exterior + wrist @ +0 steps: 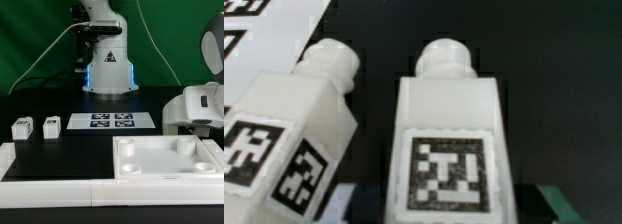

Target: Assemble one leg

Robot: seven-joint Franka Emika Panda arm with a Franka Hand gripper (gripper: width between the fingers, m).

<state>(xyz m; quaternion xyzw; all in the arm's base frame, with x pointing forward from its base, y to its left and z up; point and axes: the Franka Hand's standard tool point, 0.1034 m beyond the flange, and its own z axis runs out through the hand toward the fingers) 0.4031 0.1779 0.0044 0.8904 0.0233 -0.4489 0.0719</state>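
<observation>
Two small white legs with black-and-white tags lie on the black table at the exterior view's left. My gripper is low over the table at the exterior view's right, and the white hand hides what is under it. In the wrist view a white leg with a rounded tip and a tag lies between my fingers, which sit against both its sides. My gripper is shut on it. A second leg lies close beside it, slightly angled.
The large white tray-like piece with corner recesses lies at the front right. The marker board lies in the middle in front of the robot base and shows in the wrist view. A white rim edges the front left.
</observation>
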